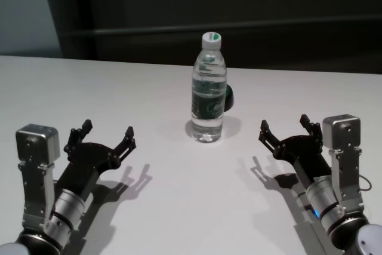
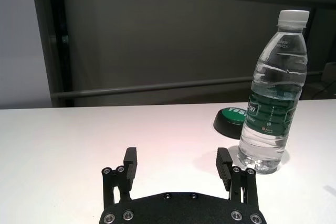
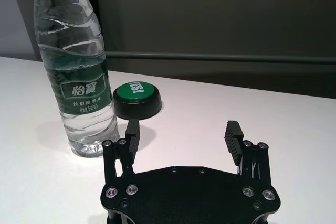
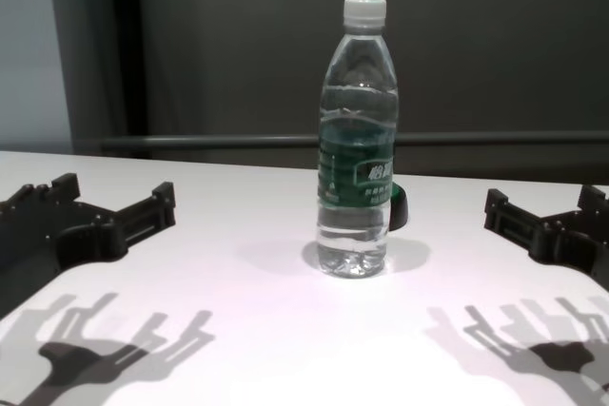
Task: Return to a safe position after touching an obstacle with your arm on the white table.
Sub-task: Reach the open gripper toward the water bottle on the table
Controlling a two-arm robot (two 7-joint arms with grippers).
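A tall clear water bottle point(image 1: 208, 92) with a white cap and dark green label stands upright at the middle of the white table point(image 1: 179, 207). It also shows in the left wrist view point(image 2: 270, 103), the right wrist view point(image 3: 79, 77) and the chest view point(image 4: 357, 149). My left gripper point(image 1: 108, 134) is open and empty, low over the table, to the left of and nearer than the bottle, apart from it. My right gripper point(image 1: 285, 127) is open and empty, to the right of and nearer than the bottle, apart from it.
A small low round black thing with a green top point(image 3: 137, 99) sits on the table just behind the bottle, on its right side. Beyond the table's far edge point(image 1: 119, 61) is a dark wall with a rail.
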